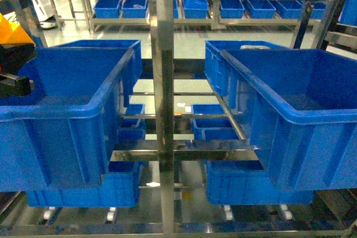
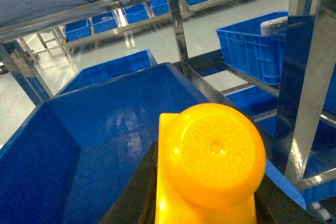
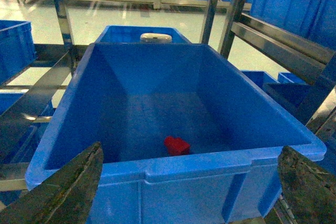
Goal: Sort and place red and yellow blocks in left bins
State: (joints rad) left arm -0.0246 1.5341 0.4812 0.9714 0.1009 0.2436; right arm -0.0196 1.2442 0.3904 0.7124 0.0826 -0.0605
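My left gripper point(image 2: 205, 203) clamps the yellow block point(image 2: 210, 166) above the left blue bin point(image 2: 94, 124). My right gripper point(image 3: 189, 182) hangs wide open, holding nothing, in front of the right blue bin point(image 3: 173, 169), red block point(image 3: 176, 145) on its floor.

- Head view: looks forward and slightly down at a metal rack post point(image 1: 162, 82), dead centre and close; a blue crate sits on either side, the left crate point(image 1: 67, 110) and the right crate point(image 1: 295, 110) both near; far rows of bins lie beyond.
- Left wrist view: looks forward and down along its jaws at the yellow block point(image 2: 212, 161) between them, very close, filling the lower frame; the left crate's point(image 2: 79, 129) hollow lies just ahead of and below the jaws; shared with the head view.
- Right wrist view: looks down past its spread jaw tips into the right crate point(image 3: 157, 103), near; the red block point(image 3: 176, 145) lies on its floor ahead of the jaws; the crate is shared with the head view.
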